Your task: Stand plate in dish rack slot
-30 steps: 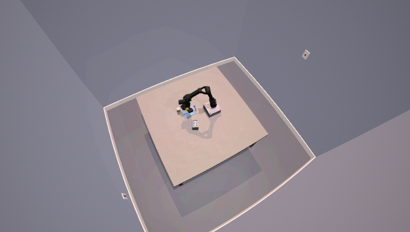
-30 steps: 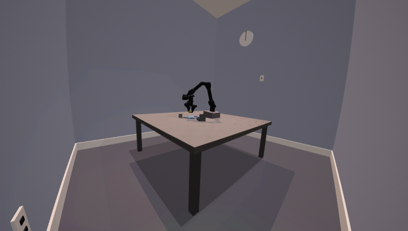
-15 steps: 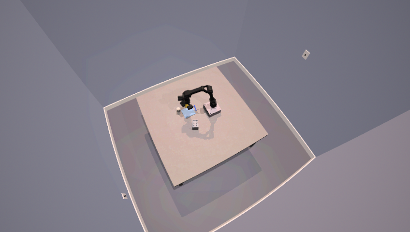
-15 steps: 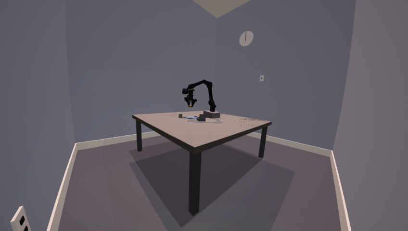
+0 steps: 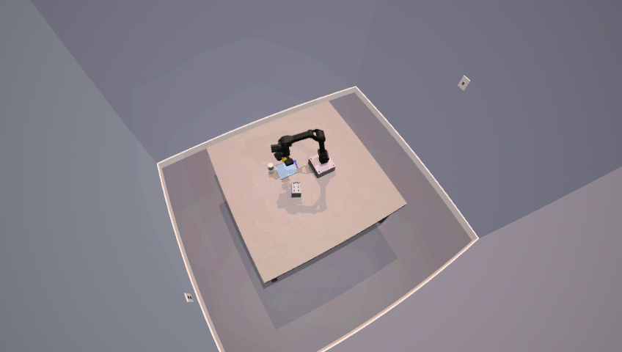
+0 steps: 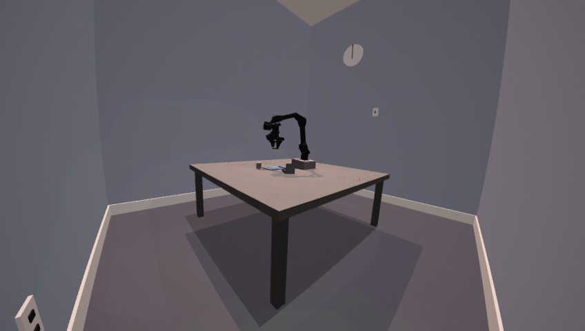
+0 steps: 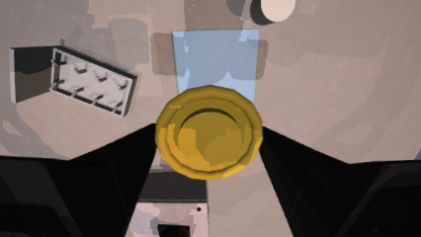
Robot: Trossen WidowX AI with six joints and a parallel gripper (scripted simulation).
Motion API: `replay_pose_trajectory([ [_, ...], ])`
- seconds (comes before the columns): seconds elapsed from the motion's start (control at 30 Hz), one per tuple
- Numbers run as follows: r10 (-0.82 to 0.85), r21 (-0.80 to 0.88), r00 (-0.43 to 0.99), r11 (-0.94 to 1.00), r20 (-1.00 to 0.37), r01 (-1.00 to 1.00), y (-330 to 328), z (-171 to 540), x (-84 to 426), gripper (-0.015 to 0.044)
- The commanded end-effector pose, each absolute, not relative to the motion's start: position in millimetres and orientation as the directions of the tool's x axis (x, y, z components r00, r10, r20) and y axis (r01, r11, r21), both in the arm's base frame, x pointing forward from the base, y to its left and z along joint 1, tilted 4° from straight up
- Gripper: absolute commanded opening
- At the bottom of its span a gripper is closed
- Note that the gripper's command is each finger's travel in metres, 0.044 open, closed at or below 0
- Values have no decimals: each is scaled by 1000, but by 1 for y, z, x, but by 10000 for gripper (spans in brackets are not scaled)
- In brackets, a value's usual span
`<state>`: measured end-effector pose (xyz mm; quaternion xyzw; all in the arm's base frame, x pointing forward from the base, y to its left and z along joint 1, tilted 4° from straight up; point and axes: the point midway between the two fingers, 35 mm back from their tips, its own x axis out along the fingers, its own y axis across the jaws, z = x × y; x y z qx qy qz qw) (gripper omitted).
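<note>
Clamped between the gripper's (image 5: 284, 160) (image 6: 274, 146) (image 7: 210, 132) two black fingers is the yellow plate (image 5: 284, 159) (image 6: 274, 147) (image 7: 210, 132). The fingers stand well apart, one at each side of the plate's rim, both touching it. In the wrist view the plate faces the camera, its round well showing inside the rim; in the exterior view it is edge-on, roughly level, and raised above the table (image 5: 336, 209) (image 6: 279, 192) (image 7: 316, 89).

Going left to right across the top view, a small pale round object (image 5: 270, 166) (image 6: 258, 165) (image 7: 278, 7) stands on the table just beside the light blue sheet (image 5: 286, 171) (image 6: 271, 167) (image 7: 216, 54). The sheet lies flat, with the gripper above it, pointing down. The black arm (image 5: 301, 136) (image 6: 302, 133) rises from its base, bends high up, reaches across to the left and drops at the wrist to the gripper.

Near the sheet, and apart from the plate, the dish rack (image 5: 296, 190) (image 6: 290, 169) (image 7: 91, 81) sits on the table, with two rows of short rails showing in the wrist view. A small blue item (image 5: 295, 160) lies at the sheet's edge. Rightmost of these is the pale-topped base box (image 5: 317, 171) (image 6: 305, 164) (image 7: 148, 207) under the arm.
</note>
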<state>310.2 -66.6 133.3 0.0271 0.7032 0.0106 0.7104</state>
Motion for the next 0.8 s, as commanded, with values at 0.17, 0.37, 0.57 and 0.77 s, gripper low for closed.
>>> replay_pose_trajectory([
  [0.17,59,60,11,959,-998,276,12,139,280,0],
  [0.37,63,61,9,920,-998,388,39,138,262,0],
  [0.57,81,82,18,920,-997,383,40,133,267,0],
  [0.77,179,191,65,917,-982,349,47,109,288,0],
])
